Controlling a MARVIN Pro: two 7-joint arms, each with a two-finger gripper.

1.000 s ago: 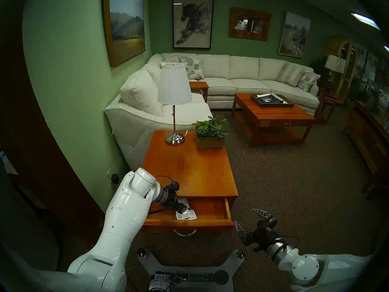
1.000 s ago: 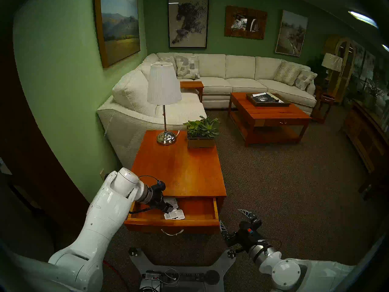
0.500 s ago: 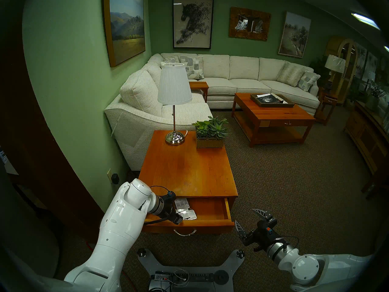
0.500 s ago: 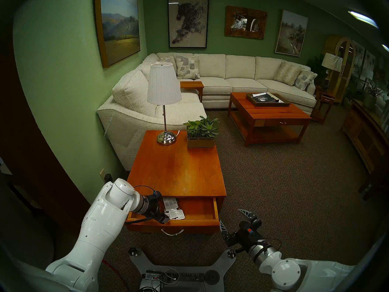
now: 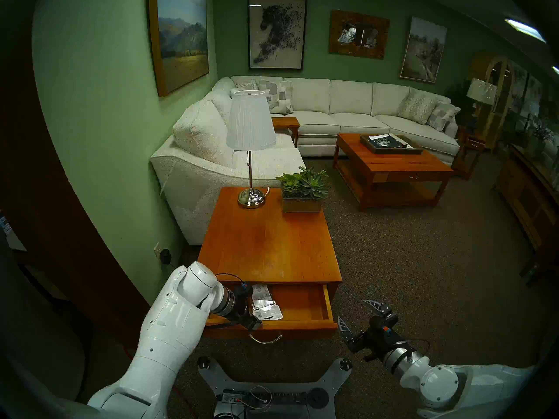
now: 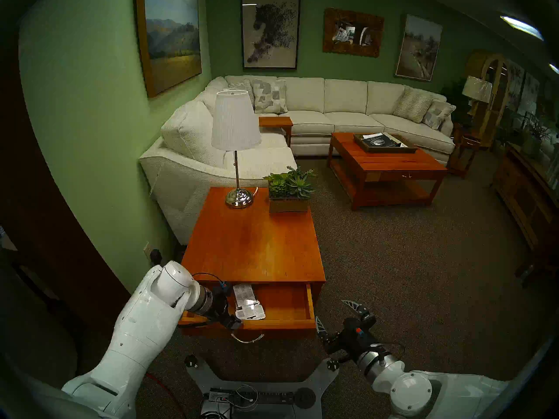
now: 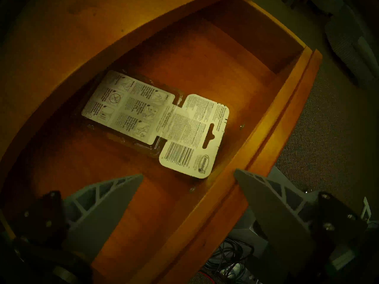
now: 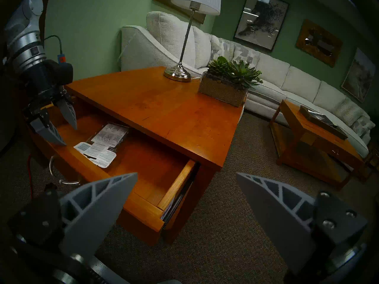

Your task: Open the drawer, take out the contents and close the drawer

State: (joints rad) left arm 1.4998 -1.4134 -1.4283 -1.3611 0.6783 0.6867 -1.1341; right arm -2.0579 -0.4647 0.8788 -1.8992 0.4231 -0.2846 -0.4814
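The cherry-wood drawer [image 5: 302, 303] of the end table stands pulled out, its silver bail handle [image 5: 266, 339] at the front. One flat blister pack with a white printed label lies in its left half, its hang-tab end nearer the front [image 5: 267, 312]. It also shows in the left wrist view [image 7: 192, 138] [image 7: 131, 107] and the right wrist view [image 8: 96, 152]. My left gripper [image 7: 188, 174] is open and empty, hovering over the drawer's front left part, just short of the pack [image 8: 68, 135]. My right gripper [image 5: 352, 309] is open and empty over the carpet, right of the drawer's front corner.
On the end table's top [image 5: 272, 246] stand a lamp [image 5: 251, 197] and a succulent planter [image 5: 302, 197] at the far end. A white sofa [image 5: 196, 167] lies behind and left. My base [image 5: 272, 388] sits just below the drawer front. A coffee table [image 5: 393, 167] stands far right.
My left gripper has drawn back toward me, from over the pack to the drawer's front left edge, uncovering the pack. The drawer front looks slightly further out. The right arm has not moved.
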